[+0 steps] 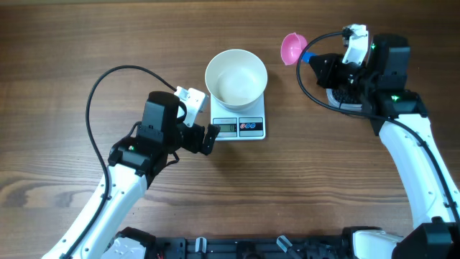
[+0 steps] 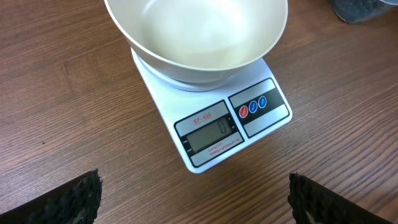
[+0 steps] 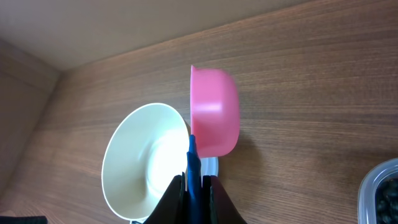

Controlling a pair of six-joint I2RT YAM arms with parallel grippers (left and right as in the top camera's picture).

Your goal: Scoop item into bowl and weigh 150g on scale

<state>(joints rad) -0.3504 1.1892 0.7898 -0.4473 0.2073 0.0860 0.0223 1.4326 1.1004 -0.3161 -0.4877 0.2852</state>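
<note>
The white bowl (image 1: 236, 78) stands on the white scale (image 1: 241, 128), and its inside (image 2: 199, 31) looks bare. The scale's display (image 2: 209, 138) shows 0. My right gripper (image 1: 316, 61) is shut on the blue handle (image 3: 193, 163) of a pink scoop (image 1: 292, 47), which it holds up to the right of the bowl. No dark pieces show in the scoop (image 3: 214, 112). The item (image 3: 390, 200) appears as dark pieces in a clear tub at the right wrist view's lower right corner. My left gripper (image 1: 208, 137) is open just left of the scale's front, with bare wood between its fingers (image 2: 81, 199).
The clear tub (image 3: 373, 186) lies under my right arm and is mostly hidden from overhead. Black cables loop above both arms. The scale has round red and blue buttons (image 2: 253, 107) on its front right.
</note>
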